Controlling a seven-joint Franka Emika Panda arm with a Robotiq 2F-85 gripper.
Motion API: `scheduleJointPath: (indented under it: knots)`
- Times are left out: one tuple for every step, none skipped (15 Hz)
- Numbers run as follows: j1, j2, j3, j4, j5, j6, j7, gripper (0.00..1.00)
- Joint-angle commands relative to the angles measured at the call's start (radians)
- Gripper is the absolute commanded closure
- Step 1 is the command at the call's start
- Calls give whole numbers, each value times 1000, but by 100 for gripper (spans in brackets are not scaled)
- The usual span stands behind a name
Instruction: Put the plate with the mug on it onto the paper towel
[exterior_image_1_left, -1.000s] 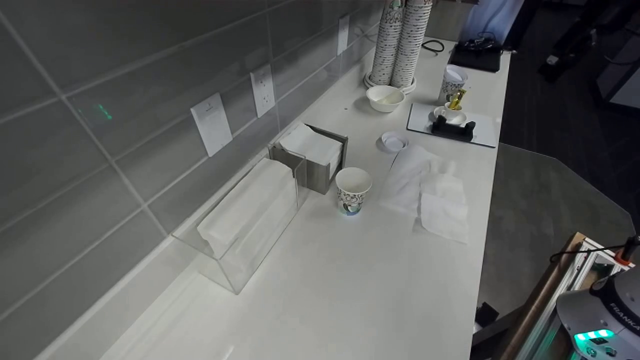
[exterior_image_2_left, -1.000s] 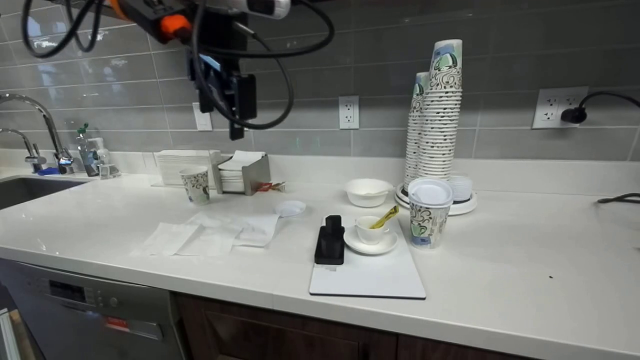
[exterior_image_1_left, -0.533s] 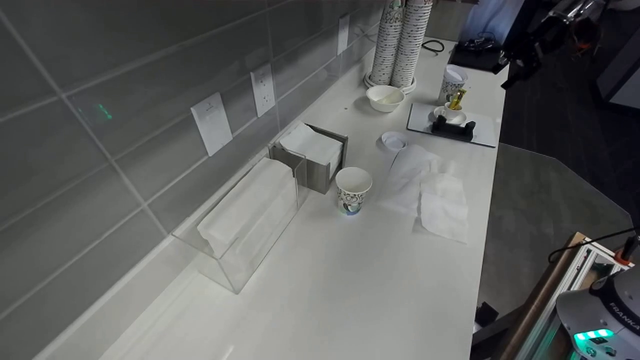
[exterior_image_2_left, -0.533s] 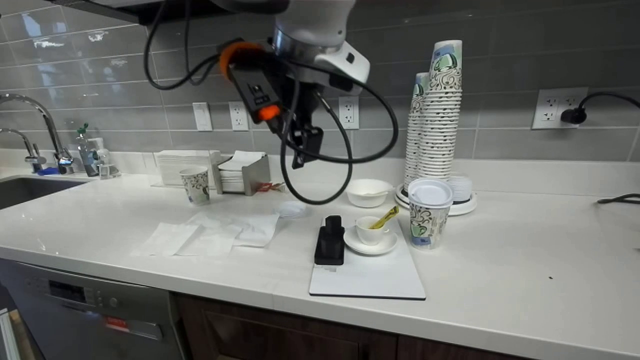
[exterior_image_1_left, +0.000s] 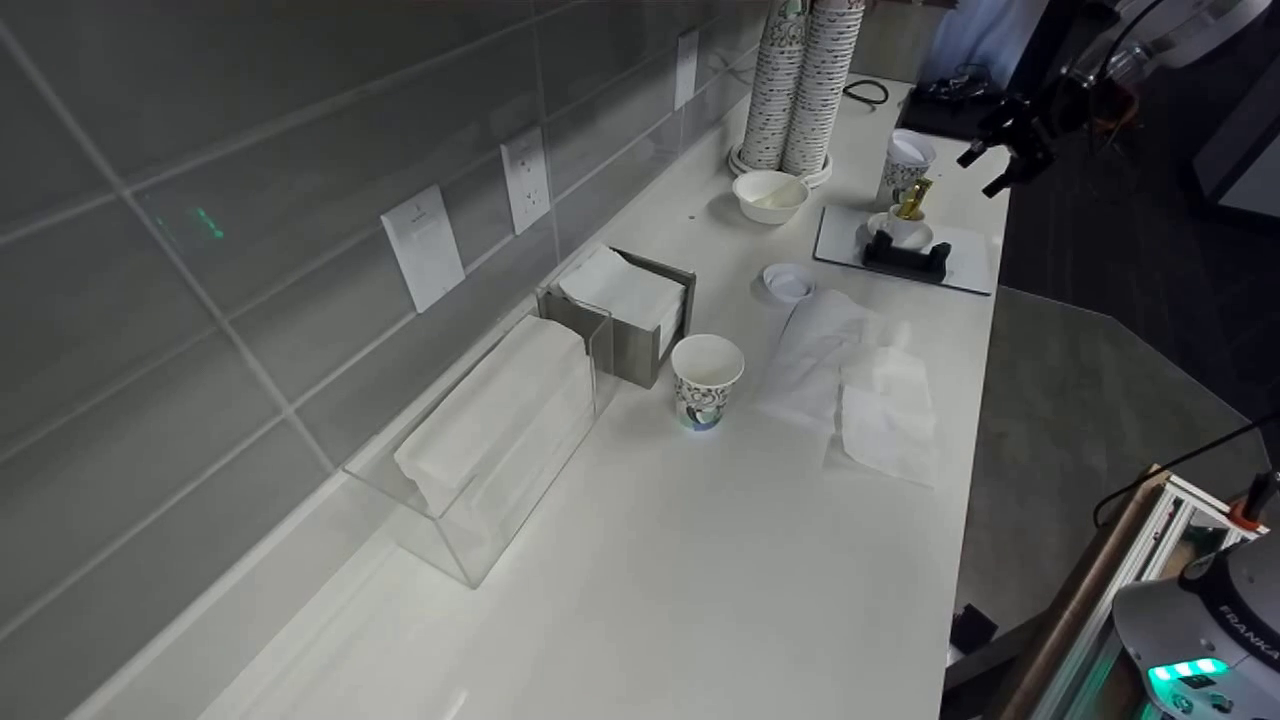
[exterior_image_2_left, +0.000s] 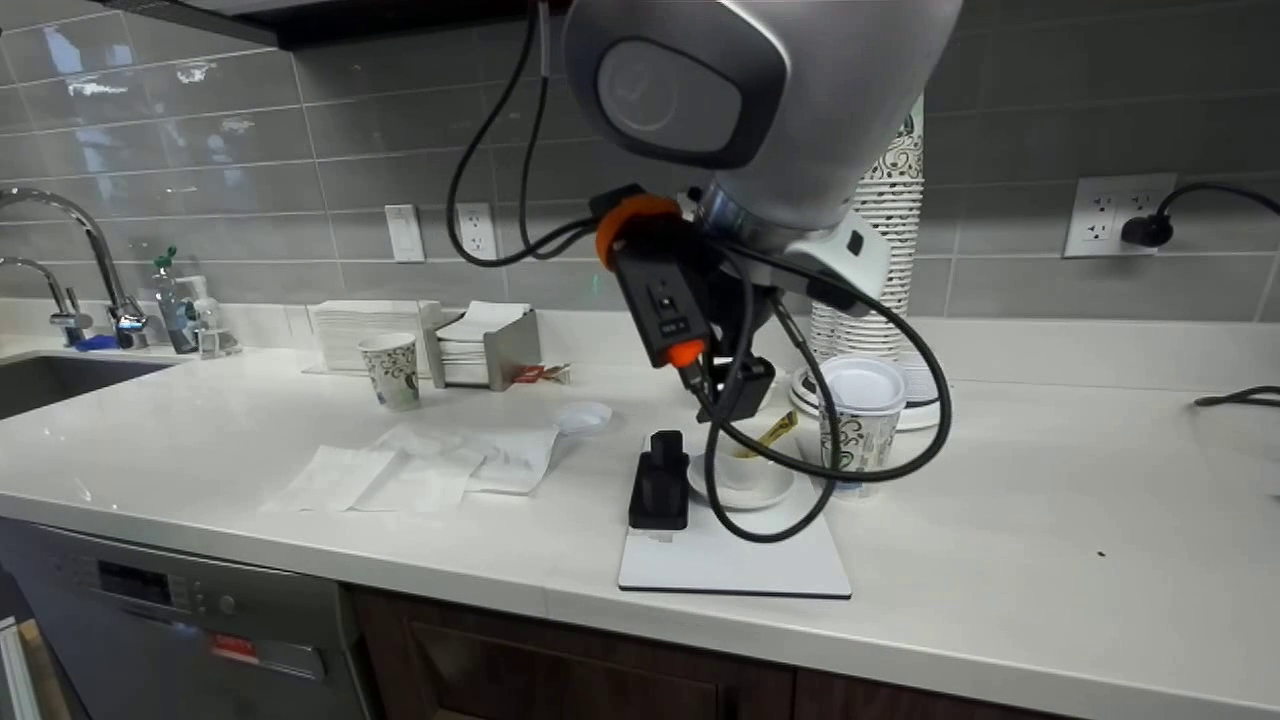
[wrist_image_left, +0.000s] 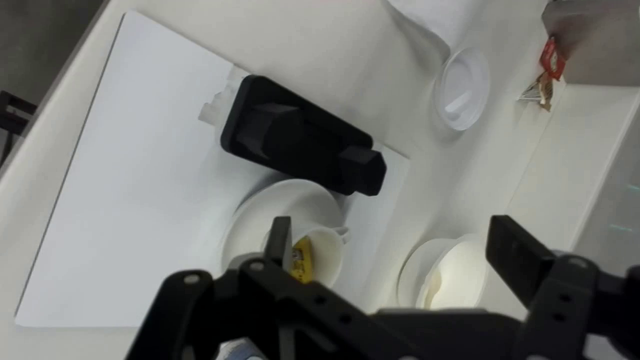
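Observation:
The white plate (wrist_image_left: 285, 200) carries a white mug (wrist_image_left: 330, 250) with a yellow packet (wrist_image_left: 302, 260) in it. In both exterior views the plate (exterior_image_2_left: 765, 497) (exterior_image_1_left: 923, 240) lies on a white board (exterior_image_2_left: 740, 565). My gripper (wrist_image_left: 392, 235) is open and empty, its fingers wide apart. In the wrist view one finger overlaps the mug and plate, the other is beyond a white bowl. In an exterior view the gripper (exterior_image_1_left: 980, 172) hangs above the counter, apart from the plate. The white paper towels (exterior_image_2_left: 420, 470) lie flat on the counter, and also show in an exterior view (exterior_image_1_left: 888, 420).
A black stand (wrist_image_left: 310, 140) is close beside the plate on the board. A lidded paper cup (exterior_image_2_left: 862, 425) stands on the plate's other side. A white bowl (wrist_image_left: 460, 280) and tall cup stacks (exterior_image_1_left: 815, 90) are behind. A small white lid (exterior_image_2_left: 583, 417) lies between towels and board.
In both exterior views the arm has swung toward the plate and come lower, with the gripper now near and above the board. The plate, mug and towels have not moved.

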Motion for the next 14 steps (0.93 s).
scheduleJointPath:
  knots:
    - [-54, 17, 57, 17, -17, 7, 8, 0]
    - [-60, 23, 63, 17, -16, 7, 7, 0]
    - [-62, 21, 66, 16, -16, 7, 7, 0]
    - [-61, 18, 67, 17, -15, 6, 7, 0]
    - [-61, 14, 68, 17, -15, 6, 7, 0]
    - [-60, 12, 68, 17, -15, 6, 7, 0]
    - [-60, 10, 68, 17, -15, 6, 7, 0]
    - [-60, 10, 68, 17, -15, 6, 7, 0]
    - [-60, 10, 68, 17, -15, 6, 7, 0]
    - [-67, 32, 73, 35, -2, 7, 16, 0]
    - [-76, 56, 79, 55, 0, 0, 14, 0]
    - [-86, 76, 84, 69, 9, 9, 7, 0]
    - [-95, 93, 89, 82, 10, 13, 4, 0]
    - [-108, 114, 97, 101, 14, 16, -4, 0]
